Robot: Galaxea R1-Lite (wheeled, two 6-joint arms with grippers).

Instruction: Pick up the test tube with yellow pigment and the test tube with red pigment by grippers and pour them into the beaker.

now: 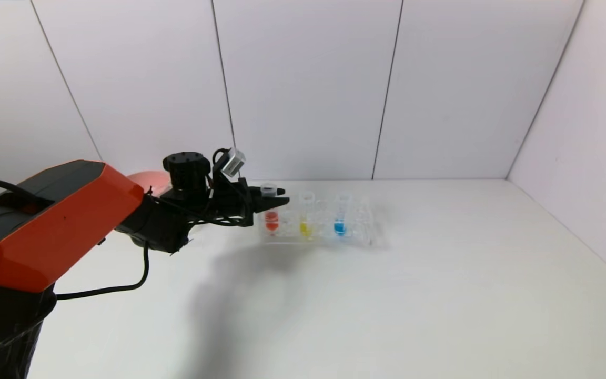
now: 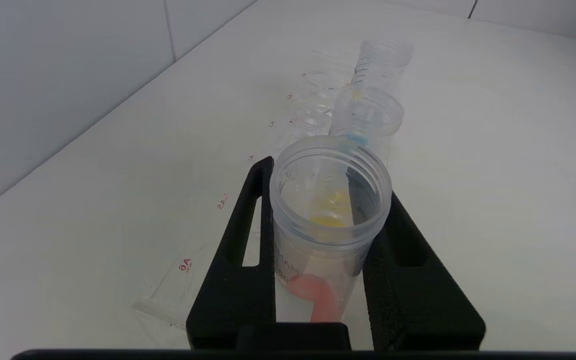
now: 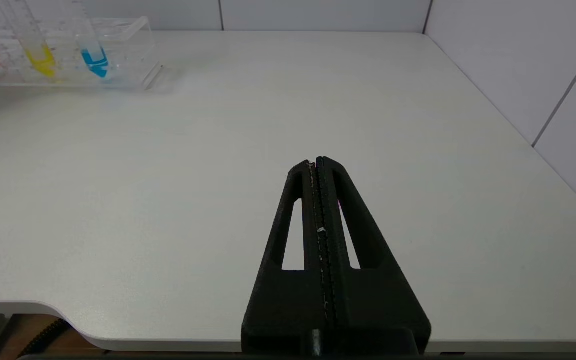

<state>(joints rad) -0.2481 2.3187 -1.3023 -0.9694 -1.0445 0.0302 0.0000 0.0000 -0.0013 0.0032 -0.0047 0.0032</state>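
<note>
Left hand [image 1: 274, 199] clamped tight on the red-pigment test tube [image 2: 329, 220] near its rim, keeping it upright against spills; yellow tube [image 1: 306, 213] just beyond; right hand [image 3: 318, 162] closed empty, parked.

Desk [image 1: 387, 295]: smooth, matt white surface. Rack [image 1: 366, 226]: clear glossy plastic. Red tube [image 2: 330, 220]: translucent, slightly frosted plastic with a ridged rim. Left gripper [image 2: 328, 200] fingers [image 2: 240, 260]: matt black plastic, faintly grainy. Arm cover [image 1: 66, 221]: smooth orange plastic, satin sheen.
</note>
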